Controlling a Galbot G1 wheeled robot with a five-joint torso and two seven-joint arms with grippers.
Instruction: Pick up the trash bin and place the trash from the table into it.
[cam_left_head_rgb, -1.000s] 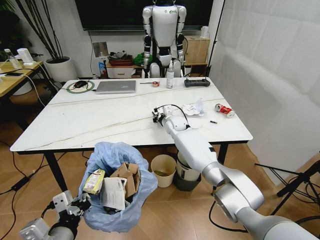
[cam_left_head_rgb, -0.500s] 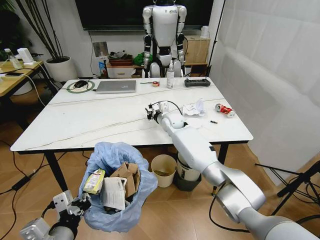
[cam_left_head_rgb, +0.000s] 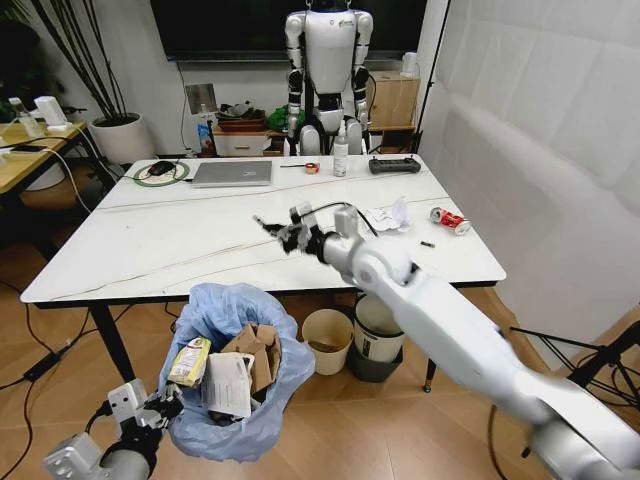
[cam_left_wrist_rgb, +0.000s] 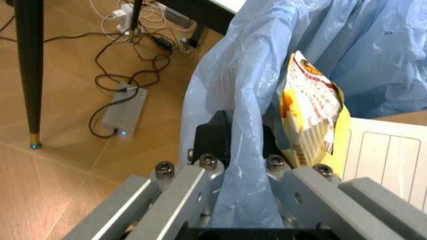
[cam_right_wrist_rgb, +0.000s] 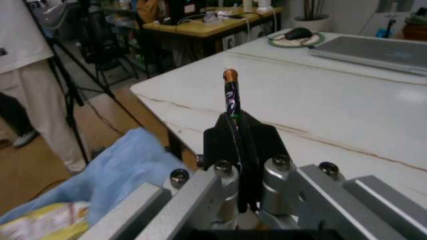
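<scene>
The trash bin (cam_left_head_rgb: 235, 370), lined with a bulging light-blue bag (cam_left_wrist_rgb: 267, 75), hangs below the table's front edge and holds cardboard, paper and a yellow wrapper (cam_left_wrist_rgb: 313, 115). My left gripper (cam_left_head_rgb: 150, 410) is shut on the bag's rim, which its fingers (cam_left_wrist_rgb: 213, 135) pinch. Above the white marble table (cam_left_head_rgb: 180, 230), my right gripper (cam_left_head_rgb: 285, 235) is shut on a small dark battery (cam_right_wrist_rgb: 231, 95) with a copper-coloured end. The blue bag (cam_right_wrist_rgb: 127, 165) lies beneath and ahead of it. A crumpled tissue (cam_left_head_rgb: 388, 217) and a crushed red can (cam_left_head_rgb: 448, 219) lie on the table's right part.
A laptop (cam_left_head_rgb: 232, 173), a spray bottle (cam_left_head_rgb: 340, 152) and a black controller (cam_left_head_rgb: 393, 165) sit at the table's far side. A cream round bin (cam_left_head_rgb: 327, 340) and a white bin with black rim (cam_left_head_rgb: 375, 345) stand under it. A humanoid robot (cam_left_head_rgb: 327, 70) stands behind.
My right gripper has swung left across the table toward its front edge, carrying the battery. The left gripper and the bin have stayed put.
</scene>
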